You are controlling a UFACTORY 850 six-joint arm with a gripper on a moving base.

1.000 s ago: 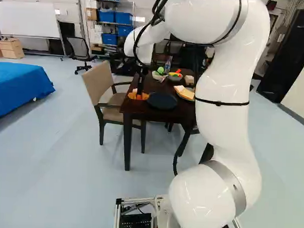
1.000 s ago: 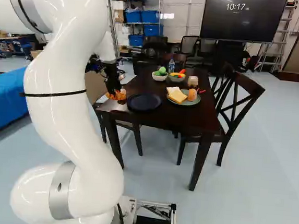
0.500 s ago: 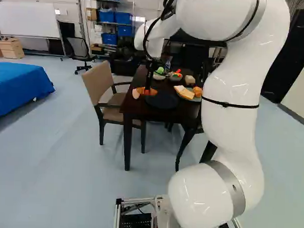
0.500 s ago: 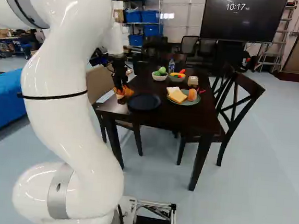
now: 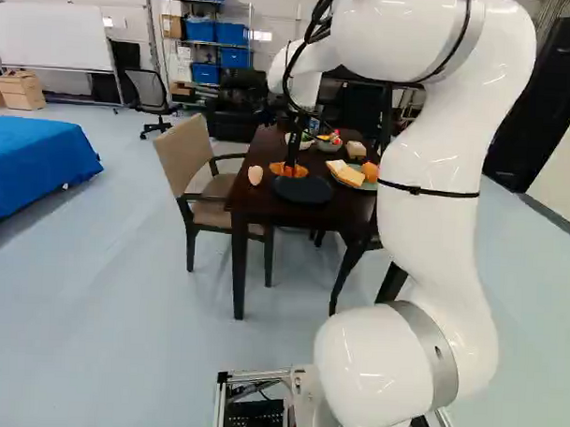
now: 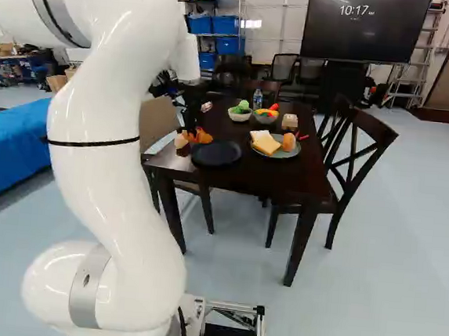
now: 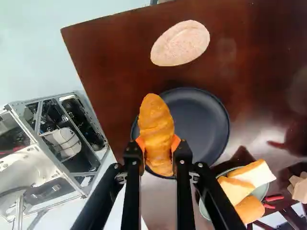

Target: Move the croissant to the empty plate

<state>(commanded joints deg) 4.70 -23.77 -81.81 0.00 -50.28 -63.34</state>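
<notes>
I'm holding one croissant [image 7: 156, 127] in my gripper [image 5: 290, 165], near one dark plate [image 7: 201, 124] by the front edge of the table [image 6: 275, 175].

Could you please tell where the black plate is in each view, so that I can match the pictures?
Left base view: the black plate is near the centre, on the table.
Right base view: also near the centre.
Wrist view: under the croissant in the claw, partly hidden.
Shared landmark: the green plate with bread.

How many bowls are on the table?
2. One bowl holds something green. The other bowl sits just right of it in the right base view, with something red inside.
</notes>
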